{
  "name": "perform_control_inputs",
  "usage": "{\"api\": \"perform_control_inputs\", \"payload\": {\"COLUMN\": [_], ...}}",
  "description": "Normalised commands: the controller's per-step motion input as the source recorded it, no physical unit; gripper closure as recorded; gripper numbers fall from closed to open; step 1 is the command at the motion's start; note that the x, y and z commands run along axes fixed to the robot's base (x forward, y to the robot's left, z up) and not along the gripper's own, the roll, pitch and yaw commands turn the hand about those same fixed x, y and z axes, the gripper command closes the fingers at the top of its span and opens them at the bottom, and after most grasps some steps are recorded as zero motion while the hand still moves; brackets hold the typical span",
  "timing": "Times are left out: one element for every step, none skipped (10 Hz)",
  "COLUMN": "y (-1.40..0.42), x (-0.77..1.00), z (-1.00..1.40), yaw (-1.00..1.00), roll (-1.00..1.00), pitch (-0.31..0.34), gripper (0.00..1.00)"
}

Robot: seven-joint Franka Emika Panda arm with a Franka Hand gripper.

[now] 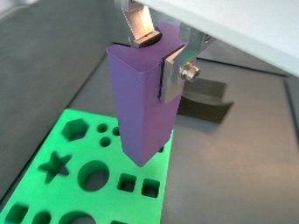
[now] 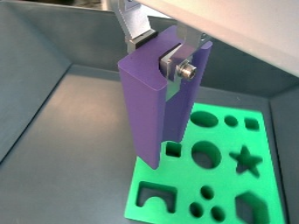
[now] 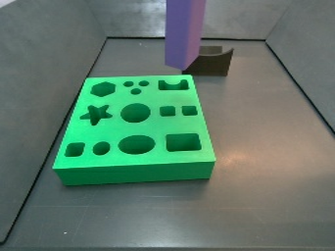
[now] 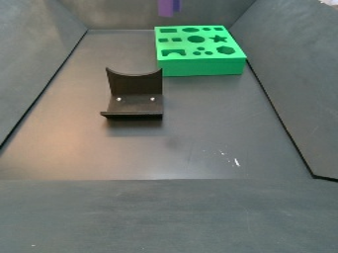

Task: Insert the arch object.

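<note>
My gripper (image 1: 160, 54) is shut on the upper end of a tall purple column (image 1: 142, 105) and holds it upright; it shows in both wrist views (image 2: 160, 52). The column (image 2: 146, 114) has a groove down one side, and its lower end hangs just above the edge of the green board with shaped holes (image 2: 271, 144). In a side view the column (image 3: 185, 34) stands over the board's (image 3: 118, 129) far edge, and the gripper itself is out of frame. No small dark brown-olive arch block shows in any view.
The dark fixture (image 3: 213, 61) stands on the floor just behind the board and shows in a wrist view (image 1: 205, 96). In a side view it (image 4: 132, 94) sits mid-floor with the board (image 4: 199, 61) beyond it. Dark bin walls (image 3: 53, 118) enclose the floor.
</note>
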Motion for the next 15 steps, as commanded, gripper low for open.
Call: {"api": "perform_control_inputs", "payload": {"y": [0.13, 0.13, 0.14, 0.2, 0.26, 0.27, 0.25, 0.19, 0.15, 0.12, 0.1, 0.13, 0.18, 0.37, 0.21], "x": [0.18, 0.17, 0.16, 0.13, 0.1, 0.09, 0.09, 0.12, 0.13, 0.08, 0.0, -0.03, -0.17, -0.26, -0.22], "z": [-0.14, -0.15, -0.16, -0.17, -0.19, -0.19, -0.19, -0.21, -0.21, -0.24, -0.29, -0.34, -0.37, -0.27, -0.21], "yaw": [-0.95, -0.96, -0.95, -0.88, -0.82, -0.81, -0.82, -0.88, -0.93, -0.95, -0.96, -0.91, -0.83, -0.6, -0.36], "roll": [0.0, 0.0, 0.0, 0.0, 0.0, 0.0, 0.0, 0.0, 0.0, 0.0, 0.02, 0.01, 0.0, 0.0, 0.0], "pitch": [0.0, 0.0, 0.0, 0.0, 0.0, 0.0, 0.0, 0.0, 0.0, 0.0, 0.0, 0.0, 0.0, -0.027, -0.059], "gripper": [1.0, 1.0, 1.0, 1.0, 1.0, 1.0, 1.0, 1.0, 1.0, 1.0, 1.0, 1.0, 1.0, 1.0, 1.0]}}
